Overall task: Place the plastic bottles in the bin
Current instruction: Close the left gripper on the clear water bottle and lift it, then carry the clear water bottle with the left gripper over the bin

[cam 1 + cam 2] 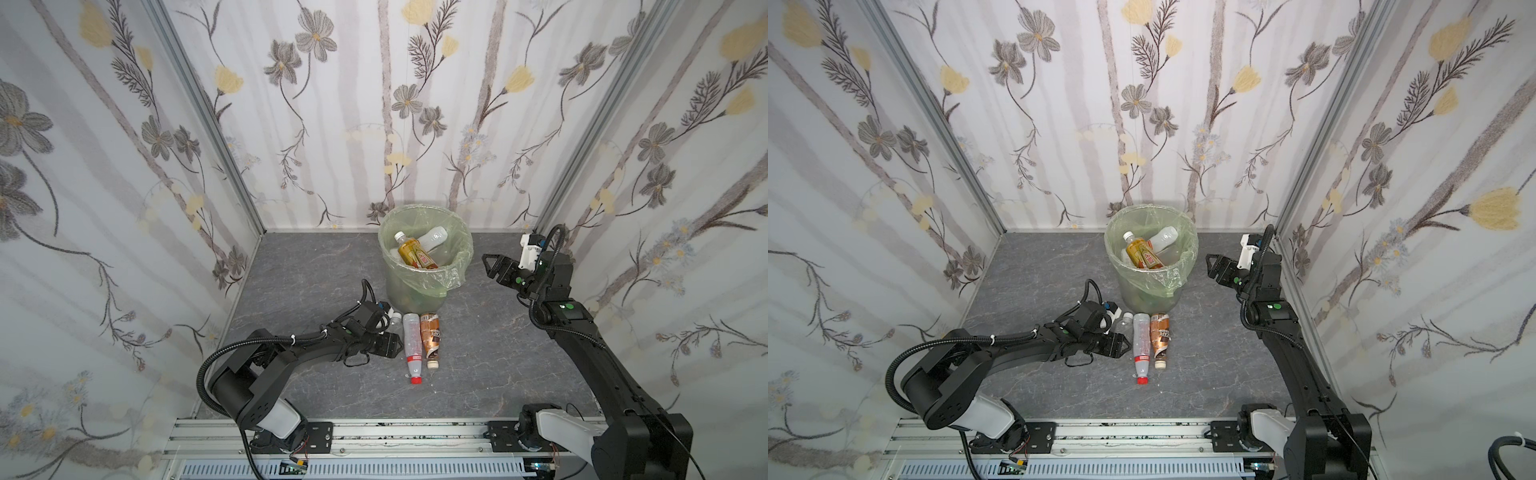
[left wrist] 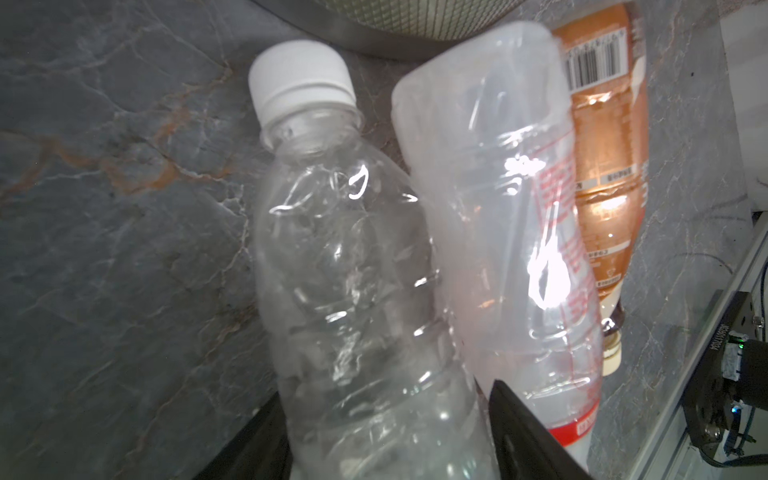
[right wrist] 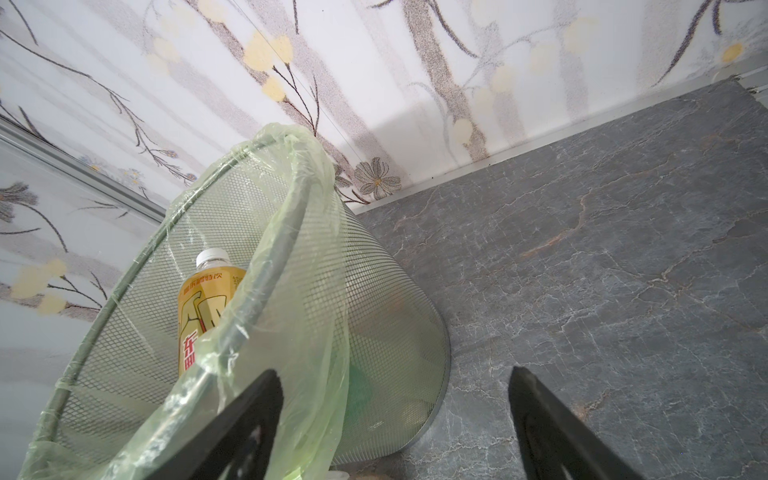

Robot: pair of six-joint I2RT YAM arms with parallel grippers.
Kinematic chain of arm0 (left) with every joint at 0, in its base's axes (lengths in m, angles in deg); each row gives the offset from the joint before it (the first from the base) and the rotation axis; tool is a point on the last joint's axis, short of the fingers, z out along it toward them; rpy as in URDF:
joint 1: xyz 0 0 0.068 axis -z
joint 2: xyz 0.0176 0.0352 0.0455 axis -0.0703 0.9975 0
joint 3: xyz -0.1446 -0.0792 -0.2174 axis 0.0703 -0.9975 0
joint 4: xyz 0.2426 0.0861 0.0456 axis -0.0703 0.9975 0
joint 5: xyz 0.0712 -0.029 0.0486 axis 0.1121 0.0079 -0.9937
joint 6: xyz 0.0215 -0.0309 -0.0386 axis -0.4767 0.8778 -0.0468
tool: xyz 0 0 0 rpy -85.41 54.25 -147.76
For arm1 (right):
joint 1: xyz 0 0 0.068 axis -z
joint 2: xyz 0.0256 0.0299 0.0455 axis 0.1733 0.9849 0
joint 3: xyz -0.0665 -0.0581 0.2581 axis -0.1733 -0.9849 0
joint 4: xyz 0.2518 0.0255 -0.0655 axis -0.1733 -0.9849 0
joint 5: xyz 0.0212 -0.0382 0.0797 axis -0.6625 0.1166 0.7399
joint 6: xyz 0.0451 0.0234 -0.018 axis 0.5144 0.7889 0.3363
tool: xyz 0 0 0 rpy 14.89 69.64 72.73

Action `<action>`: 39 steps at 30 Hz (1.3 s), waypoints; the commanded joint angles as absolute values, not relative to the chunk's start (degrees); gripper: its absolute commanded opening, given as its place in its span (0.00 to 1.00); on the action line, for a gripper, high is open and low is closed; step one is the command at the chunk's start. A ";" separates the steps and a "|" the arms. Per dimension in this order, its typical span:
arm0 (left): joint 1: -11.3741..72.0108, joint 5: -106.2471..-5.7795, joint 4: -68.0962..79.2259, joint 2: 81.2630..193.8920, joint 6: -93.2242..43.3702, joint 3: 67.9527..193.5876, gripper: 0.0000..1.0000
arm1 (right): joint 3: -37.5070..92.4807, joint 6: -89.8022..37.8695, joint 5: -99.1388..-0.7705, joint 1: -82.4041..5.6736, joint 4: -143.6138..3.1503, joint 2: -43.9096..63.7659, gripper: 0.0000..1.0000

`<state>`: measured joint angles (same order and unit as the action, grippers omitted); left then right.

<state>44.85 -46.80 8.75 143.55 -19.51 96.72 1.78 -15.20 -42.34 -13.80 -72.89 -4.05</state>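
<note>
**Low grip on clear bottle, neighbour crowding**

Three bottles lie on the counter [image 1: 498,353] in front of the bin [image 1: 399,291]: the clear bottle [image 2: 345,270], the red-cap bottle [image 1: 412,345] just beside it, then the coffee bottle [image 1: 430,336]. A tea bottle [image 1: 409,251] and others sit high in the bin.

Risks: the left jaws straddle the clear bottle's base end, one of them in the gap by the red-cap bottle. Closing there could drag or roll that neighbour. Thin, crumpled plastic may squirt free. The bin's rim may bounce a drop back out.

Pose: left arm [image 1: 291,349] is stretched low, wrist near the counter. Cannot tell whether its jaws pinch yet. Right arm [image 1: 582,345] is raised just beside the bin, jaws spread and empty.
</note>
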 commanded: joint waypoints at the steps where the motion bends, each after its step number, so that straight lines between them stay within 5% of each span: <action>1: 44.90 -47.97 7.94 143.76 -19.57 97.13 0.68 | 1.53 -15.10 -41.52 -13.58 -70.27 -3.87 0.86; 10: 44.83 -50.91 8.29 139.49 -19.82 95.18 0.53 | 0.90 -15.42 -41.42 -12.89 -70.35 -3.87 0.86; 27: 36.97 -57.13 17.04 122.50 -20.63 95.10 0.46 | 1.04 -15.33 -40.45 -12.44 -69.86 -3.08 0.86; 39: 26.33 -53.57 20.24 114.19 -25.30 107.18 0.45 | 1.12 -14.93 -39.48 -12.27 -69.47 -2.73 0.86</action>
<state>27.38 -54.60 19.63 114.44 -23.51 104.72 1.04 -15.22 -40.22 -12.40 -72.60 -2.76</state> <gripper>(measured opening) 0.463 0.856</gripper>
